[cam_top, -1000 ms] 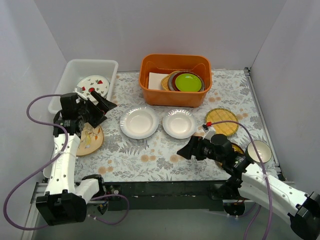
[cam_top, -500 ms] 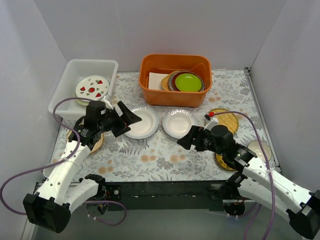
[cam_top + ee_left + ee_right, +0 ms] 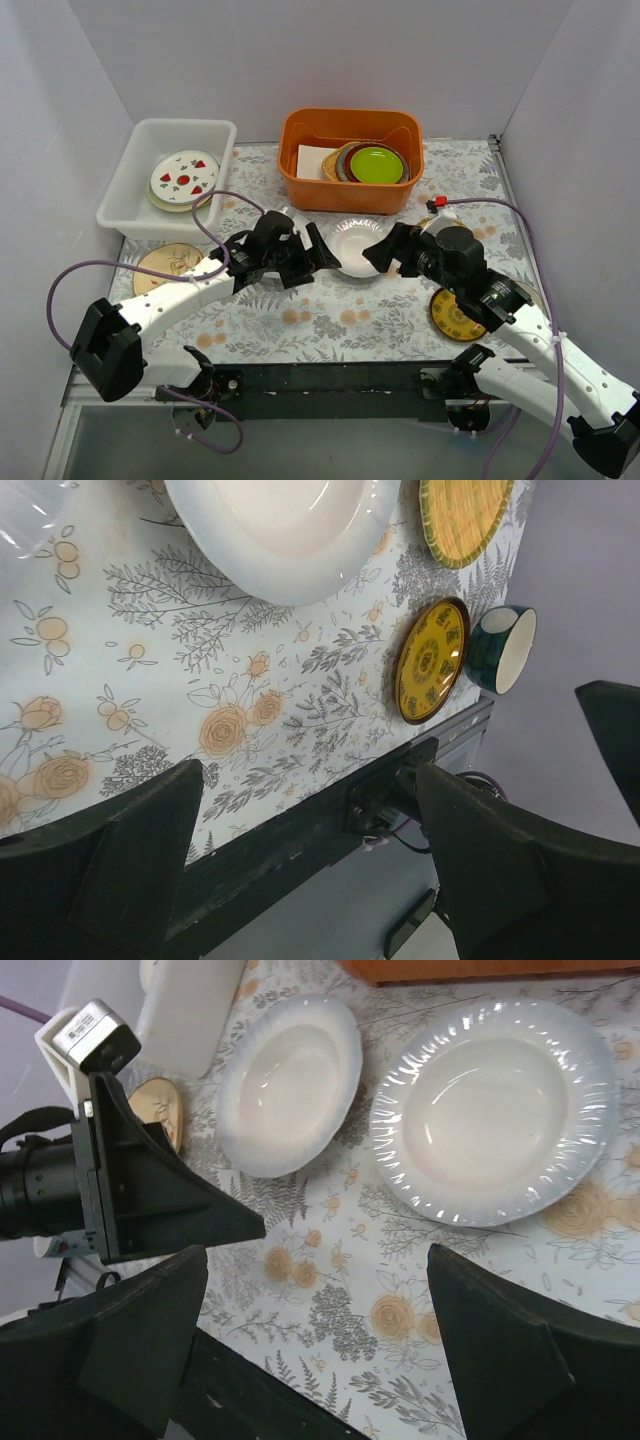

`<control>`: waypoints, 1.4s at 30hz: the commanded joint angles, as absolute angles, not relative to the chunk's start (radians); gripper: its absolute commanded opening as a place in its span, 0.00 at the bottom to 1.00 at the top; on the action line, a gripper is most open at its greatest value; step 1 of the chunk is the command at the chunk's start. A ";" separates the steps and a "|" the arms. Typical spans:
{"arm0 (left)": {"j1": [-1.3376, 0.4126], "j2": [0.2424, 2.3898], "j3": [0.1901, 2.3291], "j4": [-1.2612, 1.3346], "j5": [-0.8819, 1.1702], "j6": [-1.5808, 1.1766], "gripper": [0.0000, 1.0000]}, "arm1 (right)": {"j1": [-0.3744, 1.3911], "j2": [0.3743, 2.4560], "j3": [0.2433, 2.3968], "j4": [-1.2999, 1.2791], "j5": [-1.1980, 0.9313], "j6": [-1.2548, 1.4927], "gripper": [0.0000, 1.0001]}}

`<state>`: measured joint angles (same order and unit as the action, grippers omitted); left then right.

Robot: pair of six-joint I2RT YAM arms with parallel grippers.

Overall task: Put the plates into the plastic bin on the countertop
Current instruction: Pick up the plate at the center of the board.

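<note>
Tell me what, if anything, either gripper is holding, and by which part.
Nothing is held. The left gripper and right gripper both stand open, with only the countertop between their jaws.

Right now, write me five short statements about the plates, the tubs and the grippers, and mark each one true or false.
1. The red-fruit-patterned round plate lies inside the white translucent plastic bin. True.
2. The glossy lime-green plate sits in that white bin. False: it is in the orange plastic tub.
3. The left gripper and the right gripper are both open and hold nothing. True.
4. The two plain white round plates are already in the bin. False: both lie on the floral countertop.
5. The dark brown-gold round plate is stacked on a white plate. False: it lies on the countertop, apart from them.
</note>
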<state>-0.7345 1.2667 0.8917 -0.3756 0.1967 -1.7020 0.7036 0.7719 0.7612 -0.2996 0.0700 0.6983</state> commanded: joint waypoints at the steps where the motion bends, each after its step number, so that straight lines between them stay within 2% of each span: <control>1: -0.799 1.321 0.960 -0.295 0.149 -1.733 0.87 | 0.649 0.767 0.804 -0.406 0.167 0.649 0.97; 5: -0.828 1.351 0.982 -0.293 0.146 -1.727 0.87 | 0.485 0.776 0.795 -0.452 0.144 0.635 0.97; 7: -0.831 1.347 0.976 -0.293 0.147 -1.724 0.87 | 0.413 0.794 0.790 -0.448 0.069 0.609 0.96; 11: -0.831 1.315 0.933 -0.291 0.144 -1.729 0.87 | 0.157 0.839 0.758 -0.405 -0.150 0.563 0.95; 20: -0.831 1.258 0.873 -0.284 0.149 -1.735 0.87 | -0.237 1.000 0.710 -0.333 -0.389 0.480 0.93; 26: -0.831 1.255 0.856 -0.278 0.158 -1.735 0.88 | -0.366 1.137 0.753 -0.310 -0.419 0.453 0.95; 42: -0.831 1.220 0.807 -0.249 0.179 -1.752 0.87 | -0.495 1.446 0.897 -0.310 -0.411 0.413 0.96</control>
<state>-0.8288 1.2728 0.8188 -0.2592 0.1749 -1.7512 -0.4881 1.3956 0.8398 -0.3359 -0.3958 0.4355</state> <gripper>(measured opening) 0.872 0.969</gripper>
